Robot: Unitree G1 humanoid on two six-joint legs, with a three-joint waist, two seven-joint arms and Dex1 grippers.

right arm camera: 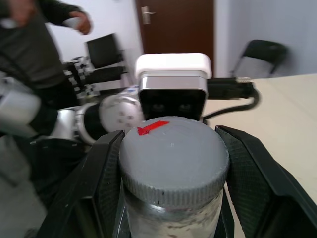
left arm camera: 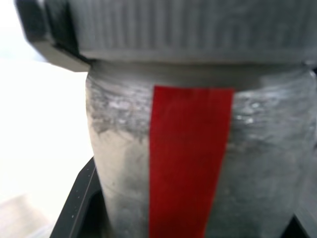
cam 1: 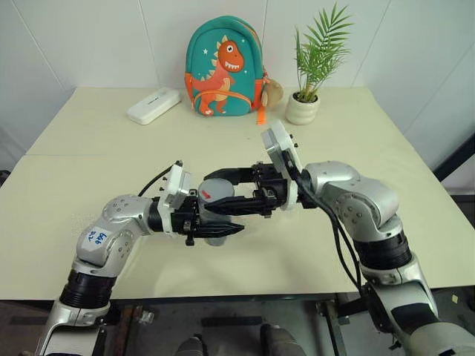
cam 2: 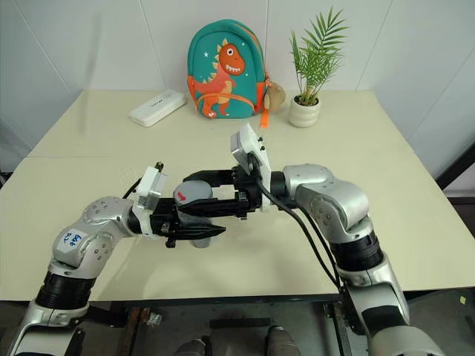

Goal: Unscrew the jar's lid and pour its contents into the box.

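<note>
- Jar (cam 1: 213, 221): being held upright above tabletop, mid-front of scene, between both arms; long axis standing vertical, red strip (left arm camera: 190, 163) running down its side.
- L gripper (cam 1: 215, 228): clenching jar body from robot's left, fingers lying level, pointing rightward; sitting lower of the two grips.
- Lid (right arm camera: 173, 161): sitting on top of jar, apparently still threaded on (ribbed rim flush w/ jar neck), red patch facing up.
- R gripper (cam 1: 231, 191): clamping lid rim from robot's right, fingers (right arm camera: 106, 173) pressing both sides of cap; reaching in level, pointing leftward, directly above L grip.
- Key relation: twist axis running straight up through jar, crossways to both grippers; R already on lid, so nearer arm for unscrewing – judging next step as opening R gripper to let go of lid while L braces.
- Box: not making out any clear tray on table, so pour target unlocated.
- Table (cam 1: 104, 185): pale cream, flat, seam running across.
- Far edge: white oblong case (cam 1: 154, 105), dino backpack (cam 1: 223, 68), potted plant (cam 1: 312, 74).
- Room: white walls; person (right arm camera: 34, 44), brown door, chairs showing behind L arm in R wrist view.
</note>
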